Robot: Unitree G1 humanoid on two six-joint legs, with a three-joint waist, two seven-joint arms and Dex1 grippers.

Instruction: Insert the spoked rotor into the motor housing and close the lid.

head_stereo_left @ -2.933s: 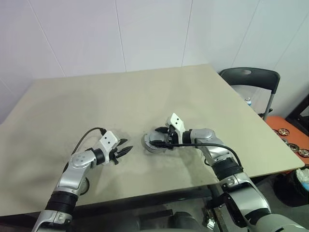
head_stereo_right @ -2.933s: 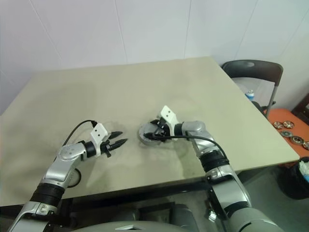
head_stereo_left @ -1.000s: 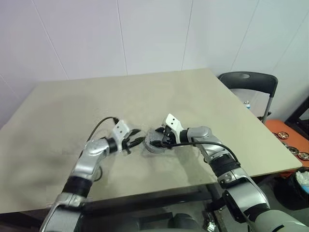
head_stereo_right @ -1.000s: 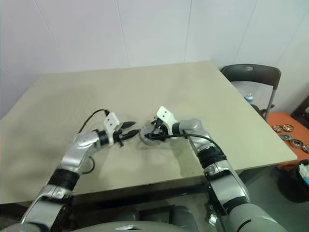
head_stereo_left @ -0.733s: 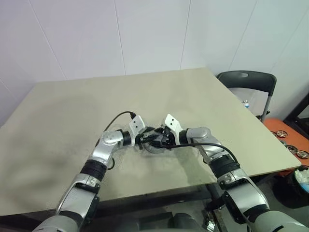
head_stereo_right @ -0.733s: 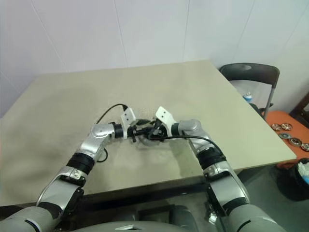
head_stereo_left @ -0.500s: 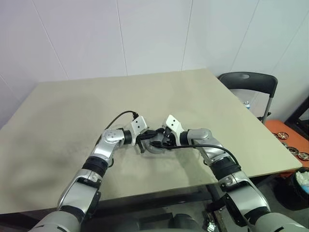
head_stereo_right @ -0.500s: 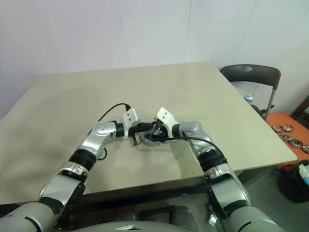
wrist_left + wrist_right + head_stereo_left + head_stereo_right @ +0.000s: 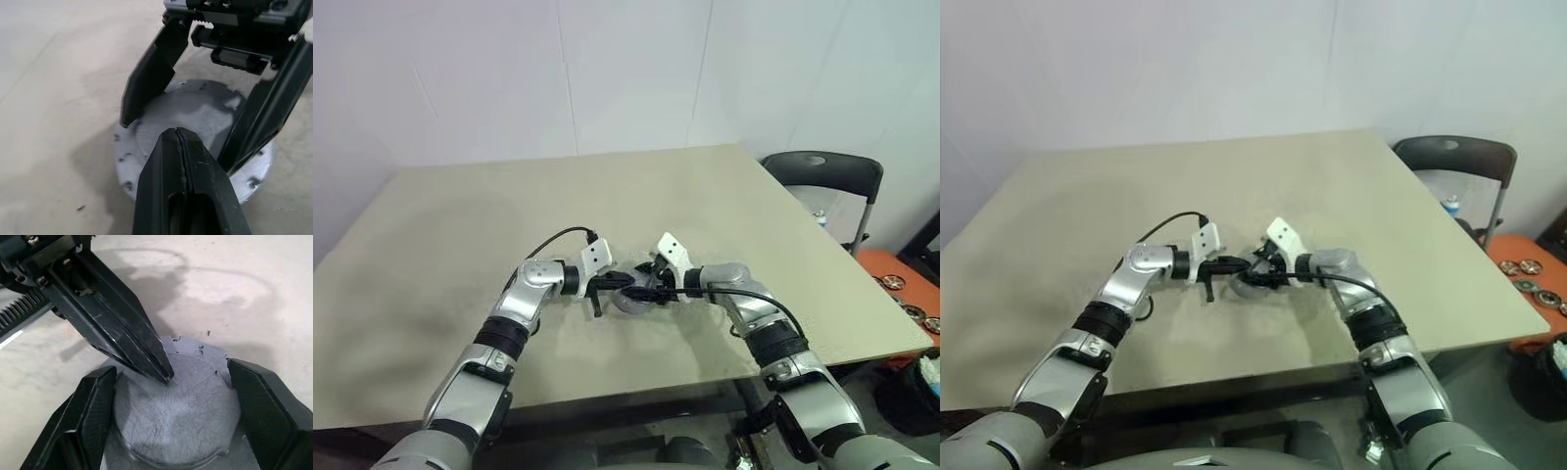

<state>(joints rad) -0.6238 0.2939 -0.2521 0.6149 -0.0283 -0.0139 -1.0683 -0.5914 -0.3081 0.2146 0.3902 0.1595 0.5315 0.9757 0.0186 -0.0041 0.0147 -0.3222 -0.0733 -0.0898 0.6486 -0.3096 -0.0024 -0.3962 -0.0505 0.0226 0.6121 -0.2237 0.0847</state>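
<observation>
Looking down over the beige tabletop [image 9: 460, 225], we saw the round silver-grey metal lid [image 9: 181, 406] with its notched rim lying flat near the front middle of the table, seated on the assembly beneath it, of which we could make out nothing more. The right gripper [image 9: 171, 416], reaching in from about three o'clock of the disc, had its two black fingers [image 9: 93, 416] spread wide on either side of the lid, each finger close against the rim; we could not tell whether they actually pressed it. The left gripper [image 9: 182, 139], coming from about nine o'clock, was clenched on nothing, its two fingers pressed together into one point whose tip sat on or just above the lid's flat top, between the right gripper's fingers. At about two o'clock beyond the table edge stood a dark folding chair [image 9: 827, 174].
</observation>
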